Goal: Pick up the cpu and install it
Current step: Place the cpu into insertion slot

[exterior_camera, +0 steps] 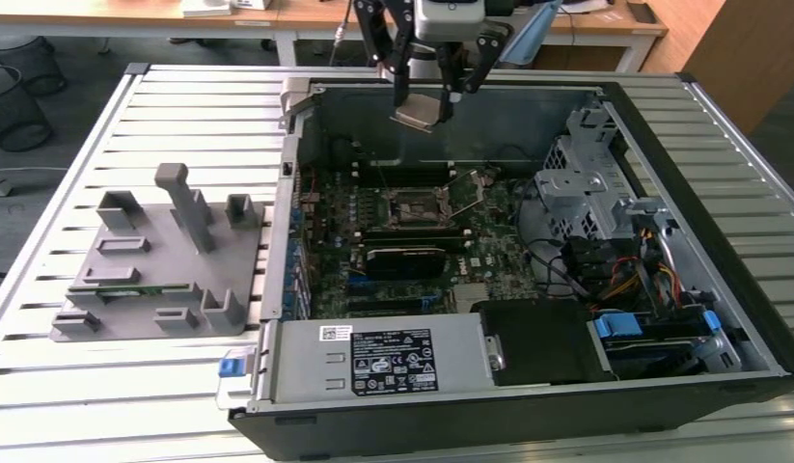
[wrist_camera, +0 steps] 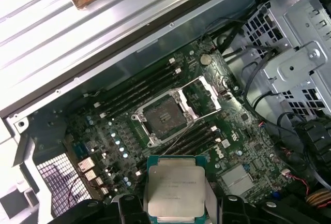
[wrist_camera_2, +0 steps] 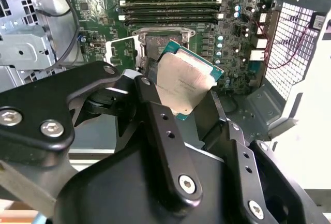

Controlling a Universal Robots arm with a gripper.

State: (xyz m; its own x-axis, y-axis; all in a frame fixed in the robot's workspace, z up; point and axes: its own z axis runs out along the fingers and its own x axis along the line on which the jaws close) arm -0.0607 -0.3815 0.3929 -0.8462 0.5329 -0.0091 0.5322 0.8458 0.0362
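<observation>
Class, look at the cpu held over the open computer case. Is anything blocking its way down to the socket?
Nothing visible does. The gripper holds the cpu above the case; the socket lies bare below, its cover frame flipped open.

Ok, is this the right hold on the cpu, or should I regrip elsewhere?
Two opposite edges, coming from the metal-top side. The cpu is a thin flat square, so only its edges offer purchase; the jaws pinch it that way now, though it hangs tilted.
</observation>
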